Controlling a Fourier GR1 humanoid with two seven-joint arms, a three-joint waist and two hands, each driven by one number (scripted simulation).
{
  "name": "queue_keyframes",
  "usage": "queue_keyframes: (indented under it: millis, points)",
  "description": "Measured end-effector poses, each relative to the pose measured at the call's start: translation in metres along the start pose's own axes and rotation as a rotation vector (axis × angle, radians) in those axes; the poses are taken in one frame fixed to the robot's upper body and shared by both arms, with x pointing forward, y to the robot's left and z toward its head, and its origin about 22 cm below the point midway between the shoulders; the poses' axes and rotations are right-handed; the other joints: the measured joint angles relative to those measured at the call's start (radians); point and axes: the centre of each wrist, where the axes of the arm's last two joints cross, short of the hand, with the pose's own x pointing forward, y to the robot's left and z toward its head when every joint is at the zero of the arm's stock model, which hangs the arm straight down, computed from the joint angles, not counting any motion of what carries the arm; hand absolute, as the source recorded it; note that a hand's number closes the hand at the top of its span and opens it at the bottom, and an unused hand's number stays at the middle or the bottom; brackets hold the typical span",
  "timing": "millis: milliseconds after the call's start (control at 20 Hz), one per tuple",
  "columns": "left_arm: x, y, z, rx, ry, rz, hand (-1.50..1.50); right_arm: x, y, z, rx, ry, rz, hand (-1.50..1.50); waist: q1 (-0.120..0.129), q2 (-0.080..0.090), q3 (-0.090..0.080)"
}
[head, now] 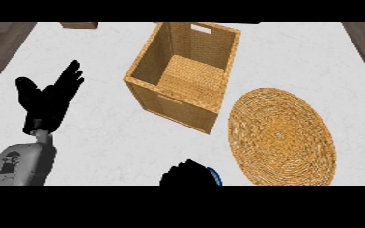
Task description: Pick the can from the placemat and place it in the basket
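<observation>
A: Can [215, 176]?
B: Blue rim only, in curled right hand [187, 175], bottom edge, left of woven placemat [281, 136], below wicker basket [183, 74].
A: Left hand [49, 99]?
B: Open, fingers up, holding nothing.

The left black robot hand [49, 99] shows at the view's left, open, with straight fingers pointing up and the thumb spread to the side. Its grey forearm [25, 162] enters from the lower left edge. The right black robot hand [187, 175] shows at the lower edge, near the centre. Its fingers are curled round a blue-rimmed object that is largely hidden. The right forearm is not visible.
</observation>
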Motion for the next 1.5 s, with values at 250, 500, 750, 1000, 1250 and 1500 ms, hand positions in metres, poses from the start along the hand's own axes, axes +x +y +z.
queue_keyframes:
  millis: [250,500,750,1000,1250,1500]
  points:
    - [-0.002,0.000,0.000,0.008,0.011,-0.001,0.00,0.003,0.001,0.001,-0.138,-0.024,-0.016,1.50,-0.013,-0.010,-0.005]
    - [-0.004,0.002,0.001,0.018,0.017,-0.003,0.00,0.007,-0.003,-0.003,-0.255,-0.020,-0.001,1.50,-0.020,-0.013,-0.009]
    - [-0.001,0.003,0.000,0.016,0.013,-0.012,0.00,0.030,-0.017,-0.016,-0.361,-0.012,-0.037,1.50,-0.019,-0.012,-0.011]
    - [-0.001,0.002,-0.001,0.013,0.013,-0.012,0.00,0.053,-0.038,-0.033,-0.466,-0.001,-0.060,1.50,-0.009,-0.009,-0.012]
    - [0.002,-0.001,-0.003,0.001,0.009,-0.015,0.00,0.064,-0.059,-0.055,-0.565,0.012,-0.018,1.50,0.002,-0.008,-0.013]
    - [0.006,-0.002,-0.005,-0.006,0.003,-0.015,0.00,0.072,-0.078,-0.085,-0.662,0.056,0.069,1.50,0.010,-0.006,-0.014]
